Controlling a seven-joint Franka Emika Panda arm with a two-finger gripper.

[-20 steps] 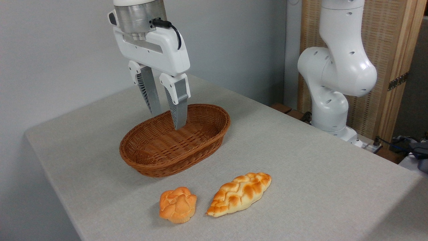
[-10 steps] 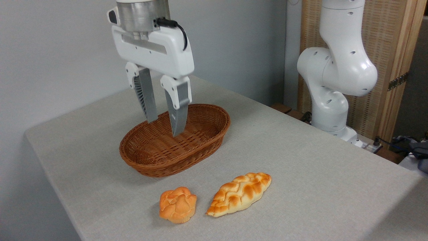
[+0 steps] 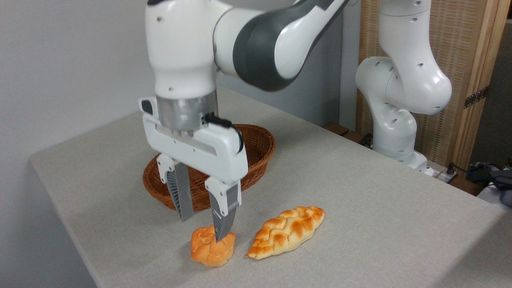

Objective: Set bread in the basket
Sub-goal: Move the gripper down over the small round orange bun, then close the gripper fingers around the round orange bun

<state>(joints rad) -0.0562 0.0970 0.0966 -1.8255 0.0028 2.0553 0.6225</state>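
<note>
Grey table: the bread lies lower centre, in front of the basket. The gripper hangs directly above it, 2 fingers spread, grasping nothing.

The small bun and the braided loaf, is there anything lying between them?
Nothing: the camera view shows only bare table between the small bun and the braided loaf.
</note>
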